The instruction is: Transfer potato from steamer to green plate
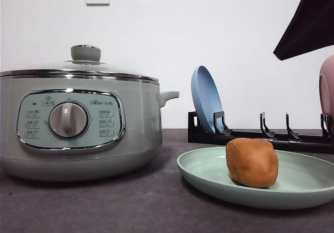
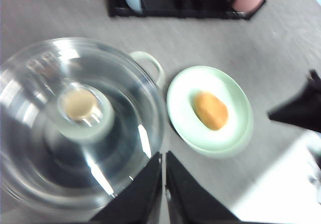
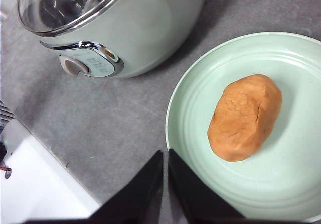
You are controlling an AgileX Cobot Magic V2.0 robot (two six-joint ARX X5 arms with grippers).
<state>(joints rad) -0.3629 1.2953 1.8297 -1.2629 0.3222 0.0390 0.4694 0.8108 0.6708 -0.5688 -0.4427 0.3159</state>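
Both pincers read pressed together, holding nothing — left gripper (image 2: 164,171), right gripper (image 3: 166,176). Ahead of the right one, the potato (image 3: 246,117) already lies on the green plate (image 3: 200,83); steamer (image 1: 78,123) lidded. I judge only withdrawal remains.

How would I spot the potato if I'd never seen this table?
Find the big sage-green steamer with its glass lid on, at the table's left. Beside it, to the right, lies the green plate, in front of a black dish rack. The potato is the lumpy orange-brown thing lying on that plate.
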